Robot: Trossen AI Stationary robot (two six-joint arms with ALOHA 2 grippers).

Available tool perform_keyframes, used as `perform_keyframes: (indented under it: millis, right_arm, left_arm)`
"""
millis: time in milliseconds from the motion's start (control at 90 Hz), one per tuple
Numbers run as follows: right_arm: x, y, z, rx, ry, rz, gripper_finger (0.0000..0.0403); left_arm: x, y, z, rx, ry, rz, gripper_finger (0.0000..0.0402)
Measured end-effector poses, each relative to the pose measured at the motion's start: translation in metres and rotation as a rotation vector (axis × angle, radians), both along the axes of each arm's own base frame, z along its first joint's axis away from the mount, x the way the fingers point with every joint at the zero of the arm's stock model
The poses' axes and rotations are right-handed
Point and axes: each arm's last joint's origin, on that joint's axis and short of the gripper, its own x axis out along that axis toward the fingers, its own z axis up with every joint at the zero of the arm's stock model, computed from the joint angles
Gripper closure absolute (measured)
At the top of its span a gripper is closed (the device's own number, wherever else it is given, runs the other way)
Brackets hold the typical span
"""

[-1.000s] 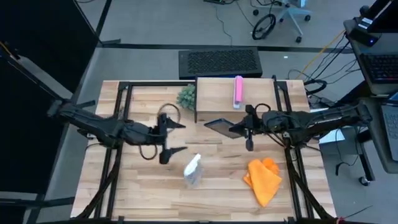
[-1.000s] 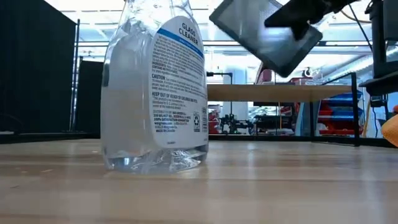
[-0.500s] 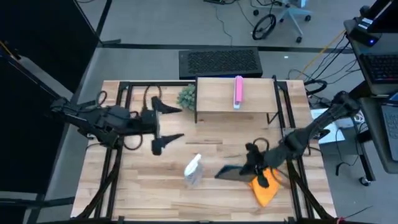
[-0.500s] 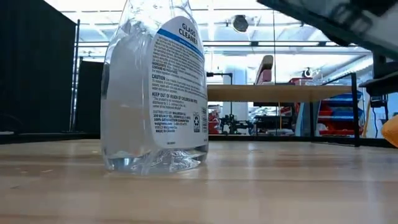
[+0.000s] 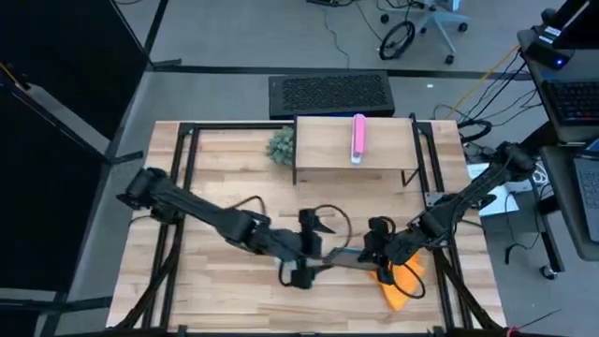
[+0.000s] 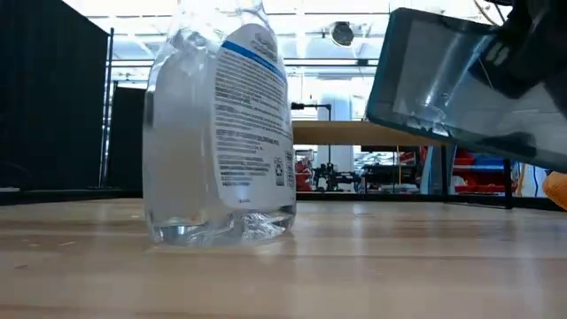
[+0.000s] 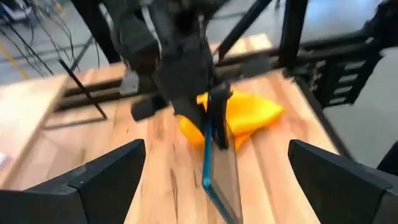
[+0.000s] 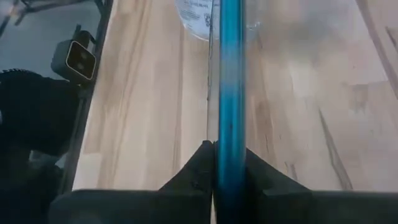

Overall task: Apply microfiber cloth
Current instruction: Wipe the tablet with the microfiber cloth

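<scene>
My right gripper (image 5: pixel 372 253) is shut on the dark grey tablet (image 5: pixel 342 258), held above the table near its front right. The orange microfiber cloth (image 5: pixel 404 286) lies crumpled on the wood under and in front of that gripper. My left gripper (image 5: pixel 309 250) stands open at the table's middle front, its fingers either side of the tablet's free end (image 7: pixel 214 180). The clear spray bottle (image 6: pixel 221 124) stands upright on its base. In the high view the left gripper covers it. My right gripper pinches the tablet between its two fingers at the edge toward the table's right (image 8: pixel 229 155). The fingers come level from the table's right. The tablet stands tilted on edge, lifted clear of the table (image 6: pixel 443 84). Whether my left gripper touches the spray bottle cannot be told.
A low wooden riser (image 5: pixel 328 140) with a pink object (image 5: pixel 358 138) stands at the far edge, a small green plant (image 5: pixel 280 145) beside it. Black frame rails (image 5: pixel 178 215) run along both table sides. Bare wood lies at the near left.
My right gripper has carried the tablet from the far middle toward the near right edge and down over the cloth. My left gripper has swung from the far left toward the near middle, up to the bottle and tablet. The bottle has turned a little where it stands.
</scene>
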Motion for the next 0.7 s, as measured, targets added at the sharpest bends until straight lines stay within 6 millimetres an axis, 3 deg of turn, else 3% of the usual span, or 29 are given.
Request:
perform_keyframes:
  millis: [100,244,444,567,700]
  right_arm:
    - [0.000,0.000,0.000,-0.003,0.005,-0.001,0.0394]
    - [-0.001,-0.001,-0.001,-0.006,0.010,-0.001,0.0394]
    - [-0.001,-0.001,-0.001,-0.007,0.020,-0.006,0.0394]
    - [-0.002,-0.001,-0.002,-0.008,0.024,-0.008,0.0394]
    - [-0.001,-0.001,-0.002,-0.012,0.022,-0.003,0.0394]
  left_arm:
    - [0.009,-0.004,-0.001,-0.010,-0.025,-0.001,0.0021]
    - [0.014,-0.008,-0.019,-0.004,0.039,0.007,0.0021]
    - [0.004,-0.002,-0.028,0.049,0.188,0.078,0.0021]
    - [-0.002,0.002,-0.028,0.094,0.224,0.112,0.0021]
    - [0.003,0.000,-0.015,0.086,0.173,0.099,0.0021]
